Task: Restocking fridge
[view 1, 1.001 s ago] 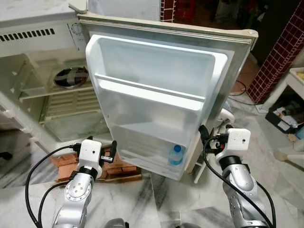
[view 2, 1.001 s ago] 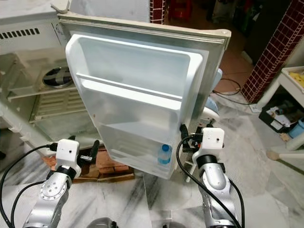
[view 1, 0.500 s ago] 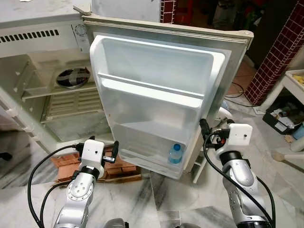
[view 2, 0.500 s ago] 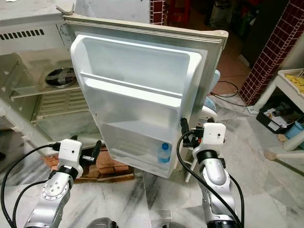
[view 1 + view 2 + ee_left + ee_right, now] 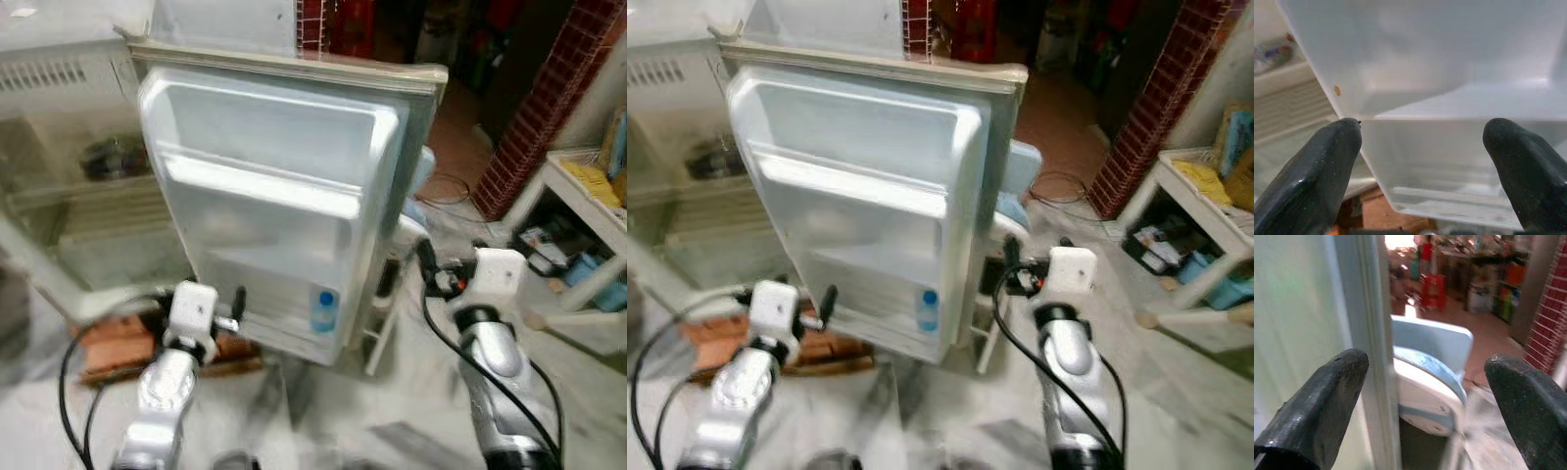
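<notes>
White door (image 5: 265, 206) hangs open, one bottle (image 5: 322, 310) shelved. Left gripper (image 5: 1420, 171) and right gripper (image 5: 1420, 406) both spread, empty; probably fetching more stock next.

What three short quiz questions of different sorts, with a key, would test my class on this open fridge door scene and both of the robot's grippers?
1. True or false: the small clear plastic bottle with a blue cap stands in the lowest shelf of the white fridge door.
2. Multiple choice: the right gripper is (A) shut on the bottle, (B) open beside the door's outer edge, (C) resting on the floor.
3. Short answer: what do the open black fingers of the left gripper point at?

Key
1. True.
2. B.
3. The lower shelf of the door's white inner liner, seen close up in the left wrist view.
</notes>
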You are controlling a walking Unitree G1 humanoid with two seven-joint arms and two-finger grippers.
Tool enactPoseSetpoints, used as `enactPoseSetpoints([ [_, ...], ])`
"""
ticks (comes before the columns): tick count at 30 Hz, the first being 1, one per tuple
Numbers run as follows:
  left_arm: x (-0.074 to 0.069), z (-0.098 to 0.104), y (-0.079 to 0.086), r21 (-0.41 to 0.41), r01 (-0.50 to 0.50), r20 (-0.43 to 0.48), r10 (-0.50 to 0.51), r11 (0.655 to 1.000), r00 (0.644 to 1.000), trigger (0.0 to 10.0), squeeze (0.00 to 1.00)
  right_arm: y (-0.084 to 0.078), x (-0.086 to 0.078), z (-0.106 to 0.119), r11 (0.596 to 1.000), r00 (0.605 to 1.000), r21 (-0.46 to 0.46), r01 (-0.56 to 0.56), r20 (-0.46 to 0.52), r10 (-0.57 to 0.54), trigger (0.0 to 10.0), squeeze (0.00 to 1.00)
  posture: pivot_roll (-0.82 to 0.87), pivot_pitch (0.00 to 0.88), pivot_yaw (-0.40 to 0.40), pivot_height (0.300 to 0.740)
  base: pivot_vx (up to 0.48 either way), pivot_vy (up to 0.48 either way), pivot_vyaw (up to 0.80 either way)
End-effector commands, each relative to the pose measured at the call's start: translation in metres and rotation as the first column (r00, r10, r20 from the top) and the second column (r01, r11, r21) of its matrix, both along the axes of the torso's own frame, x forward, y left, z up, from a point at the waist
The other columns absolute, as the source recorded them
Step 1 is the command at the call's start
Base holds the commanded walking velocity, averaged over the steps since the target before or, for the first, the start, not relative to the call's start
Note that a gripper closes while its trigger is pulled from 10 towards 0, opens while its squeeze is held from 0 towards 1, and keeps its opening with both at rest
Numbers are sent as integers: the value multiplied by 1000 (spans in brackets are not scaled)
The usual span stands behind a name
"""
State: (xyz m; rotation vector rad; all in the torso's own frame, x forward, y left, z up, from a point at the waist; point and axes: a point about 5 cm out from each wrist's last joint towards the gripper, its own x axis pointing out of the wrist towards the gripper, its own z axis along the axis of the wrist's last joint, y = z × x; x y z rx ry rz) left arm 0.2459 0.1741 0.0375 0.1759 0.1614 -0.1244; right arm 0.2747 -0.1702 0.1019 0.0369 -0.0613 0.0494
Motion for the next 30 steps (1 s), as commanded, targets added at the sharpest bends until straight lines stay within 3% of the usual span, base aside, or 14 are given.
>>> enactPoseSetpoints([
  [1,0,1,-2,-8,3,3,-3,1000,1000,10000,0,-6,2,-1,1000,1000,-5,-9,-6,9,10000,0,18,0,10,740,0,0,0],
  [4,-1,1,0,-6,-15,0,15,1000,1000,10000,0,-5,7,2,999,999,-29,-31,11,31,10000,0,33,0,10,740,0,0,788],
  [8,-1,2,1,-89,-16,-22,14,996,1000,10000,0,-3,16,6,999,999,-15,-33,22,33,10000,0,56,0,9,740,0,0,788],
  [12,-3,3,4,-41,76,-42,-78,996,996,10000,0,3,24,11,999,998,-7,-49,34,49,10000,0,73,0,3,740,0,0,786],
  [14,-3,4,14,25,93,-48,-92,995,995,10000,0,7,28,15,997,996,-15,-69,53,70,10000,0,78,0,3,740,0,0,781],
  [19,-6,1,30,59,90,-83,-85,994,993,10000,0,7,32,15,997,996,-25,-72,53,74,10000,0,72,0,-4,740,0,0,776],
  [24,-13,2,29,-36,92,-119,-96,995,988,10000,0,5,33,15,997,996,-31,-68,55,69,10000,0,64,0,2,740,0,0,771],
  [28,-22,5,20,18,124,-90,-122,992,988,10000,0,7,33,13,995,995,37,-94,32,92,10000,0,65,0,7,740,0,0,645],
  [30,-23,8,17,-4,61,-46,-61,998,997,10000,0,21,32,15,979,984,105,-176,32,173,10000,0,68,0,7,740,0,0,453],
])
